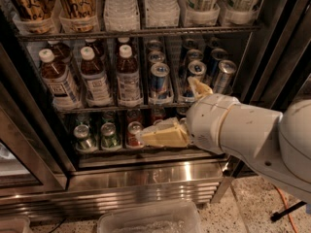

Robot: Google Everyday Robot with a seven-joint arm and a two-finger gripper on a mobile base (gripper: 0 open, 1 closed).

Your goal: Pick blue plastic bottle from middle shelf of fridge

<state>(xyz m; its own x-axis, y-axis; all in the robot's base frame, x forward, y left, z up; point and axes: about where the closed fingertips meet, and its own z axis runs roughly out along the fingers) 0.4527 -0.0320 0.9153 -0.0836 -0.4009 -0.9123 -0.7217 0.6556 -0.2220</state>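
Fingers (165, 134) of the gripper (169, 108) are spread wide and hold nothing. The brown plastic bottles stand above and left of them, apart, on the middle shelf (97, 108).

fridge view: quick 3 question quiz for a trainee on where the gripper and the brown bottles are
1. True or false: the gripper is shut on a brown bottle.
2. On the middle shelf, the brown bottles stand: A) left of the slim cans; B) right of them; C) behind them.
3. Fill in: the gripper hangs in front of the short cans on the fridge's ___ rack.

Key:
1. False. It is open, holds nothing, and is lower and to the right of the bottles.
2. A
3. bottom
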